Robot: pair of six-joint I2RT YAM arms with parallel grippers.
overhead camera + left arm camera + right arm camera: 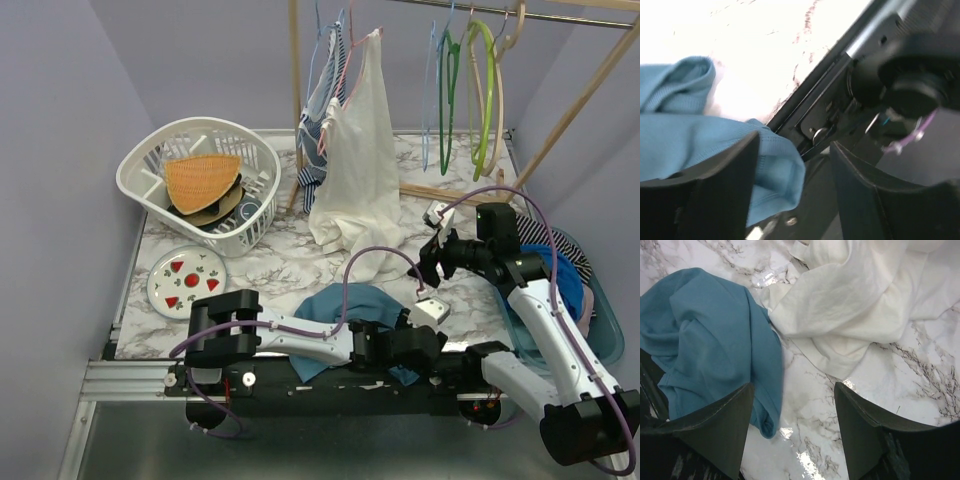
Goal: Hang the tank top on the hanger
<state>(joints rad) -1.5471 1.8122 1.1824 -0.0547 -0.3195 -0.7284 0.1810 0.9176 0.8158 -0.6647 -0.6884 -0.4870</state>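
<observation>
The teal-blue tank top (340, 305) lies crumpled on the marble table near the front edge. One corner (775, 165) hangs over the black front rail, between my left gripper's fingers and against the left one. My left gripper (415, 362) (795, 190) is open at that edge. My right gripper (428, 262) (792, 430) is open and empty, above bare marble between the tank top (710, 340) and the cream-white garment (855, 305). The beige hanger (499, 100) hangs on the rail at the back right, beside the green hangers.
The cream-white garment (362, 170) and a striped garment (322, 110) hang from the wooden rack. A white basket (255, 215) and a watermelon-patterned plate (186, 275) are on the left. Green hangers (485, 90) hang at the back. A blue bin (600, 330) of clothes stands on the right.
</observation>
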